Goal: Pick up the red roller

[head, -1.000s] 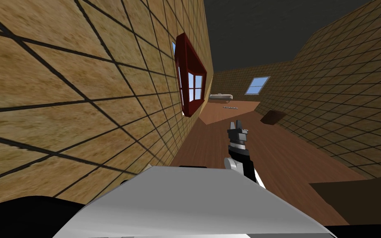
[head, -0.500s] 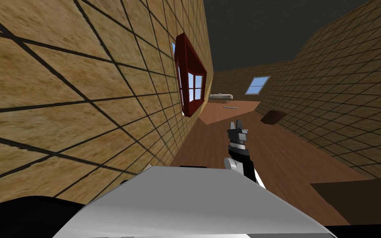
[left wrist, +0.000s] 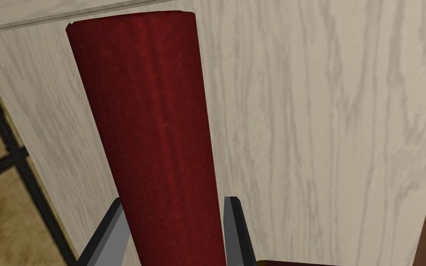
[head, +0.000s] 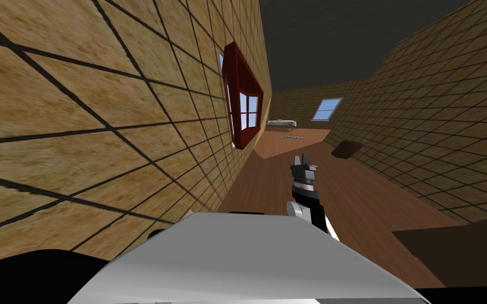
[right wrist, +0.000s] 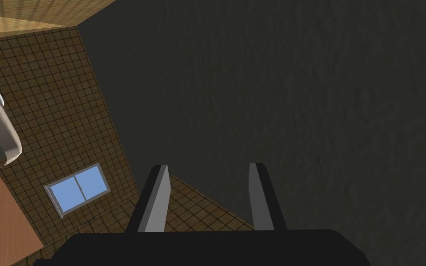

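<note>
our left hand (left wrist: 174, 200) is open around the red roller (left wrist: 152, 115), a finger on each side, before a pale wood-grain surface (left wrist: 323, 138); our right hand (head: 303, 157) points forward, fingers apart.

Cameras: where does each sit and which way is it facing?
Head view: on the head, looking forward along a tiled wall and wooden floor; the right gripper shows.
Left wrist view: on the left hand, looking along the left gripper, fingers open around the red roller, pale wood-grain surface behind.
Right wrist view: on the right hand, aimed at the dark ceiling; its open fingers show.
Shared: head and right wrist views both show the window.
</note>
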You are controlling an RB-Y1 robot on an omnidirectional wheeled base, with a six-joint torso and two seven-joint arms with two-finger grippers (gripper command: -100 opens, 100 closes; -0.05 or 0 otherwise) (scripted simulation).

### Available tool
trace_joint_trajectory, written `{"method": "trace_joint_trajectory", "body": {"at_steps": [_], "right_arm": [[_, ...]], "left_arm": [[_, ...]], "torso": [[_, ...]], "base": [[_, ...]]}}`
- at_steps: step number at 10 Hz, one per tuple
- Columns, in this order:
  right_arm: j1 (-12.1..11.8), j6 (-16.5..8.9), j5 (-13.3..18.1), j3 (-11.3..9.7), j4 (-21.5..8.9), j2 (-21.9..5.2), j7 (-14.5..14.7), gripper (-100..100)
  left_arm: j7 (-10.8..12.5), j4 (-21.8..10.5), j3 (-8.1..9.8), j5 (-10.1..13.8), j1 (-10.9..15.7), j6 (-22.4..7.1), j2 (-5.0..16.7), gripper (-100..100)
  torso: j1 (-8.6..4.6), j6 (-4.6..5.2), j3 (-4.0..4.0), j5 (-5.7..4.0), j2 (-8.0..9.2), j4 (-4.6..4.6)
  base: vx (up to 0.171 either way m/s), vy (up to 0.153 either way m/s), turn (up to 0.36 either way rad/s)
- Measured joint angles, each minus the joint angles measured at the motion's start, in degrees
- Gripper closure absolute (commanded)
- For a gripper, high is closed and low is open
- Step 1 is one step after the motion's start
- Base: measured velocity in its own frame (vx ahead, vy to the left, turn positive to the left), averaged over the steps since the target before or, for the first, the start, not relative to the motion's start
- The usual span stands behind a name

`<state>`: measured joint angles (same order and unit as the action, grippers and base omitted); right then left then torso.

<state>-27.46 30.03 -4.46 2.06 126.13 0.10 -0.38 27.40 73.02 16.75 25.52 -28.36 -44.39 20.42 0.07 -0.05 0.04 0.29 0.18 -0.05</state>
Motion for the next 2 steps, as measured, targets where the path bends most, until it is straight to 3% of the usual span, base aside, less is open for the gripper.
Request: {"method": "trace_joint_trajectory", "body": {"at_steps": [1, 2], "right_arm": [[0.0, 0.0, 0.0, 0.0, 0.0, 0.0, 0.0, 0], [0.0, 0.0, 0.0, 0.0, 0.0, 0.0, 0.0, 0]], "left_arm": [[0.3, 1.2, 0.10, 0.2, -0.5, -0.7, 0.2, 100], [0.3, 1.3, 0.10, 0.2, -0.6, -0.9, 0.3, 0]], "torso": [[-0.07, -0.01, 0.01, -0.01, 0.02, 0.00], [-0.05, -0.01, 0.00, -0.01, 0.00, 0.00]], "base": [[-0.008, -0.010, 0.000], [0.000, 0.000, 0.000]]}}
